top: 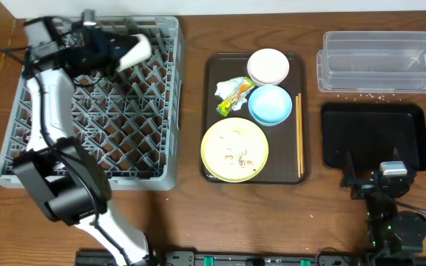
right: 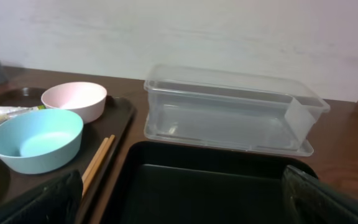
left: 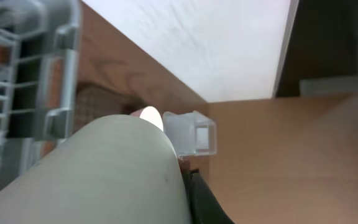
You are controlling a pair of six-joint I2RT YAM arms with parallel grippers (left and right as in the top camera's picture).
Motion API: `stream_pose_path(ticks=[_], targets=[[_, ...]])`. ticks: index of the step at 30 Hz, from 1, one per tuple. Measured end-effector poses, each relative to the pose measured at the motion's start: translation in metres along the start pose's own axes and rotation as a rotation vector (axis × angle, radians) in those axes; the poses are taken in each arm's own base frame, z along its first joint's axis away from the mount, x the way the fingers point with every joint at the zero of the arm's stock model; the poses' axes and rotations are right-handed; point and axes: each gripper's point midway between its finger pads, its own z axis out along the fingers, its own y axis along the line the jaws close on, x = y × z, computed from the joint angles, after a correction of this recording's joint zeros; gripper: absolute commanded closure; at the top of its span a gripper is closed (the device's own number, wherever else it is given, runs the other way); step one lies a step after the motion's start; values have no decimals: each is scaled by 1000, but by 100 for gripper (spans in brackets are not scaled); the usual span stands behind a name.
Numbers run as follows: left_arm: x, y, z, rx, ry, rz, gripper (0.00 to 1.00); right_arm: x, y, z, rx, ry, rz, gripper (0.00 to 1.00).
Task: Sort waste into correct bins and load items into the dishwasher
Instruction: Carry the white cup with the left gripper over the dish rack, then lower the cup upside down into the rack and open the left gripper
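My left gripper point(top: 122, 53) is shut on the small white cup point(top: 137, 49), held on its side over the back of the grey dish rack point(top: 95, 125). The cup point(left: 104, 174) fills the left wrist view, with one black finger point(left: 209, 202) against its side. Wide open and holding nothing, my right gripper point(right: 182, 196) hangs over the near edge of the black tray point(top: 376, 137). On the brown serving tray point(top: 208, 111) are the pink bowl point(top: 268, 66), the blue bowl point(top: 271, 104), the crumpled wrapper point(top: 233, 94), the chopsticks point(top: 299, 133) and the yellow plate point(top: 234, 150) with rice crumbs on it.
The clear tub point(top: 379, 63) stands behind the black tray at the back right, with a few crumbs point(top: 361, 94) on the table in front of it. The rack's back wall point(left: 61, 74) is close beside the cup.
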Motion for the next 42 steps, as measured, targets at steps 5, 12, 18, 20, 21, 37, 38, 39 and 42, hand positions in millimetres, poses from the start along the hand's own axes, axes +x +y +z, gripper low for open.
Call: stream_pose_path(ticks=[5, 12, 18, 20, 21, 37, 38, 39, 42], targets=[[-13, 36, -18, 19, -22, -101, 92, 0, 0, 0, 0, 0, 0, 1], [-21, 75, -27, 5, -42, -185, 92, 0, 0, 0, 0, 0, 0, 1], [-27, 110, -35, -24, -69, -267, 92, 0, 0, 0, 0, 0, 0, 1], [-26, 117, -33, -19, -63, -289, 92, 0, 0, 0, 0, 0, 0, 1], [-25, 117, -32, -10, -59, -291, 92, 0, 0, 0, 0, 0, 0, 1], [-35, 146, -73, -67, -152, -368, 52, 0, 0, 0, 0, 0, 0, 1], [-34, 147, -75, -67, -153, -376, 53, 0, 0, 0, 0, 0, 0, 1], [-33, 147, -75, -68, -151, -381, 52, 0, 0, 0, 0, 0, 0, 1], [-28, 149, -74, -79, -141, -401, 53, 0, 0, 0, 0, 0, 0, 1]])
